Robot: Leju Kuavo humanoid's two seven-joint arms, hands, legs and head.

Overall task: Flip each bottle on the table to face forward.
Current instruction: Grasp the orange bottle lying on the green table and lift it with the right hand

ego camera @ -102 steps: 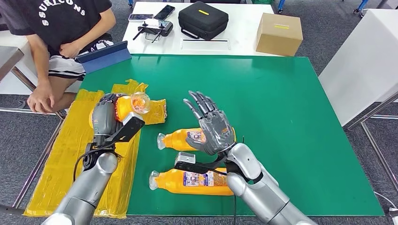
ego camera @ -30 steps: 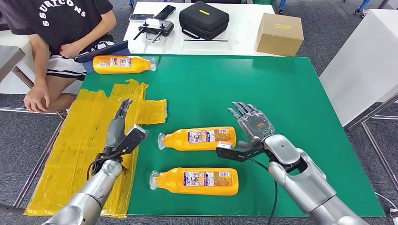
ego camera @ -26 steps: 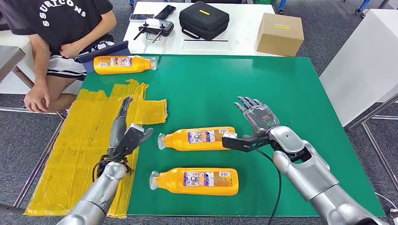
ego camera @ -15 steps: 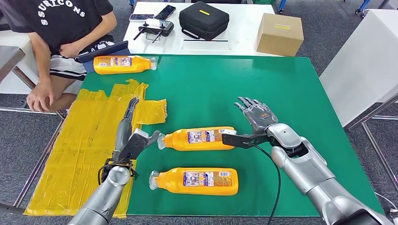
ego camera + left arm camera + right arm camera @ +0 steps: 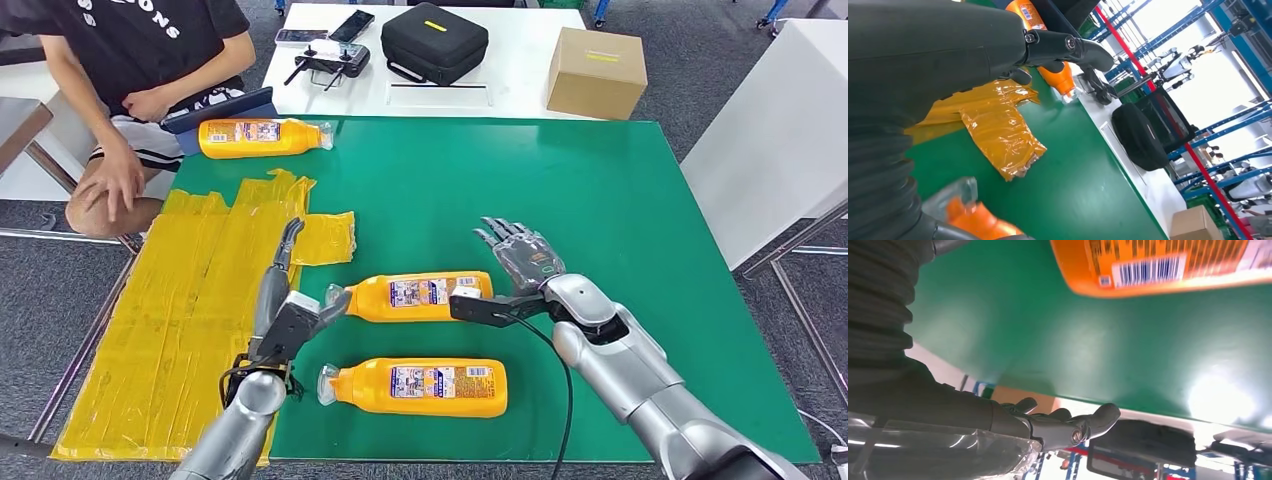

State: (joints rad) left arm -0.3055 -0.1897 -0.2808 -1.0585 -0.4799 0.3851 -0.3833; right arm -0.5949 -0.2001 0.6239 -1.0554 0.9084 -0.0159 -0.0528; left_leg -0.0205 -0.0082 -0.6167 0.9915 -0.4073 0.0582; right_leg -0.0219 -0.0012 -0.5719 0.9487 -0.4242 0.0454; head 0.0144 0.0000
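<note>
Both robot hands drawn closer to middle bottle (image 5: 415, 296) — left robot hand (image 5: 283, 305) empty, right robot hand (image 5: 520, 262) empty, fingers spread

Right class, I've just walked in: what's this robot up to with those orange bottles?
It is working on three bottles lying on a green table. Both hands flank the middle bottle: the left hand at its cap end, the right hand open by its base. Neither grips it yet. The near bottle and the far bottle lie untouched.
</note>
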